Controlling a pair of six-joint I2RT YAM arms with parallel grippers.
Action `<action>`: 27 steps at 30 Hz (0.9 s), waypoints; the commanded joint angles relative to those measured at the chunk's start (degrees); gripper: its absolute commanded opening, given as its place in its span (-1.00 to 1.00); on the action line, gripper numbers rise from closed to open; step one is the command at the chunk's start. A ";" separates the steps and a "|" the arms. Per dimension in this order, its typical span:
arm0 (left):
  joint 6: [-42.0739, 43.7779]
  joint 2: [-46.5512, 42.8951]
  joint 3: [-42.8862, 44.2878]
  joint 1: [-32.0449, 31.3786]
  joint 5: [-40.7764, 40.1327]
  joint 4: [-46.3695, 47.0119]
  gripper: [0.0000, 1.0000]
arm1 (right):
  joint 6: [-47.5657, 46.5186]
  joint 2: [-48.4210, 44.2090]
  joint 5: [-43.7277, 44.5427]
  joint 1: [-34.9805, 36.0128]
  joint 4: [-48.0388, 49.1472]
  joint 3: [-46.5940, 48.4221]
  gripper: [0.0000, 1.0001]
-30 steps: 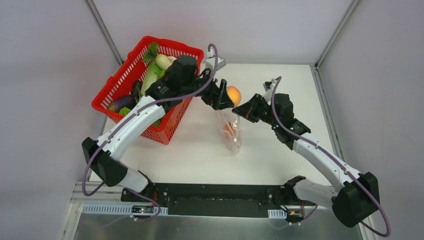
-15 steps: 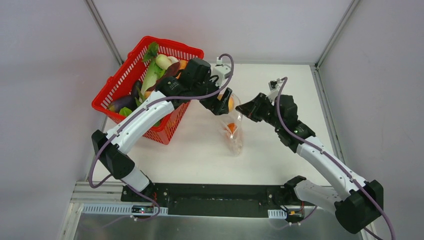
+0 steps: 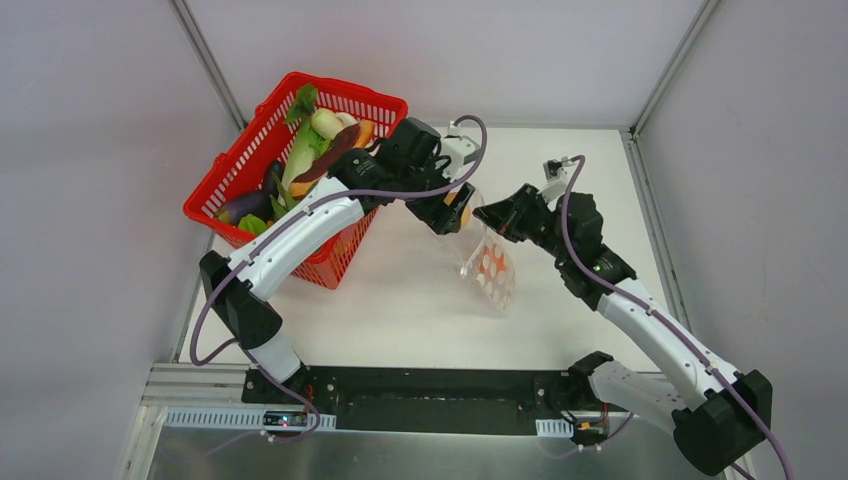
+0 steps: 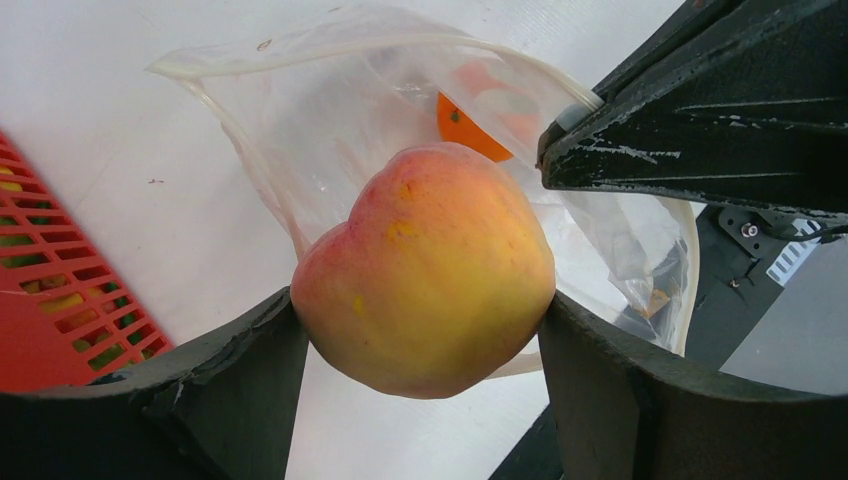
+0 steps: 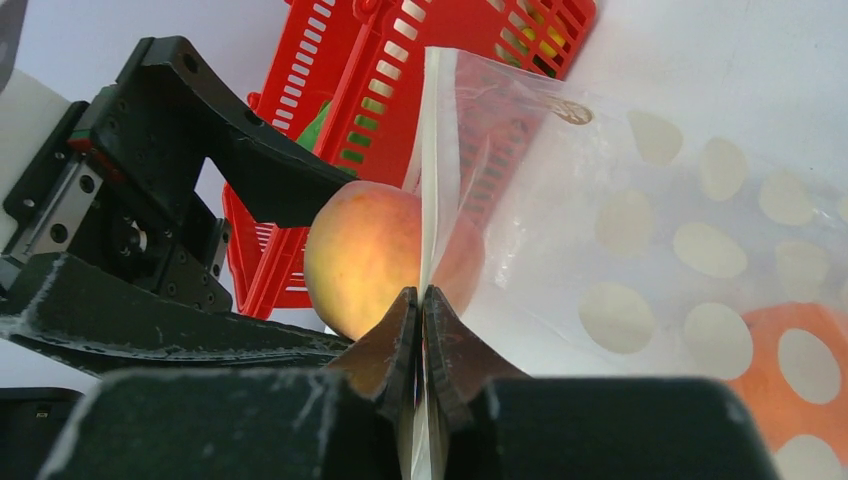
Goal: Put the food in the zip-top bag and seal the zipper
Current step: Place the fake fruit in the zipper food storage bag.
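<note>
Pale grey walls close in a white counter, and a red plastic mesh basket sits at its far left corner. Lying in the basket are a pale white radish, green leafy pieces and a dark purple eggplant.

Right of the basket, the left tool is grasping a round orange-yellow fruit with a red blush. In the left wrist view both black fingers press its sides. The fruit is off the counter, at the open mouth of a clear crinkly zip-top bag printed with pale round dots. From the right wrist, part of the fruit shows through the plastic film beyond the bag's edge and the rest lies on the near side of it, so it sits right at the opening. How far in it reaches I cannot tell.

The right tool is clenched, its two fingertips pinched flat on the thin whitish zipper strip that rims the bag's mouth. The bag slants down from that grip toward the near side of the counter; whether its lower end touches the counter is unclear. Low inside the bag lies a small orange piece of food, seen through the plastic. The zipper strip is unsealed, and the mouth gapes in a loop in the left wrist view. The two tools are just beside each other at the bag's mouth.
</note>
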 commanded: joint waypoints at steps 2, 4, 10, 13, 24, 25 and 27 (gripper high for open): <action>-0.13 1.20 3.13 -0.84 -1.30 -0.21 0.03 | 1.97 -1.87 1.06 0.09 4.10 -0.62 -0.85; -0.23 1.44 3.40 -0.84 -1.40 -0.19 0.08 | 2.23 -1.98 1.64 0.07 4.03 -0.93 -0.85; -2.59 0.02 1.46 -0.84 -4.40 3.12 0.47 | 2.87 -1.60 1.88 -0.12 4.15 -1.22 -0.84; -3.55 -1.36 -0.35 -0.84 -4.50 6.26 0.68 | 3.32 -1.42 1.73 -0.48 4.05 -1.45 -0.84; -4.86 -4.74 -3.97 -0.82 -7.21 9.52 0.98 | 5.98 -2.55 0.42 -2.94 4.97 -3.00 -0.83; -4.96 -5.43 -4.74 -0.80 -7.40 10.38 0.98 | 6.10 -2.59 0.13 -3.25 5.00 -3.08 -0.83; -4.81 -6.50 -5.76 -0.84 -7.77 11.21 0.98 | 6.46 -2.53 -0.24 -3.52 5.23 -3.39 -0.83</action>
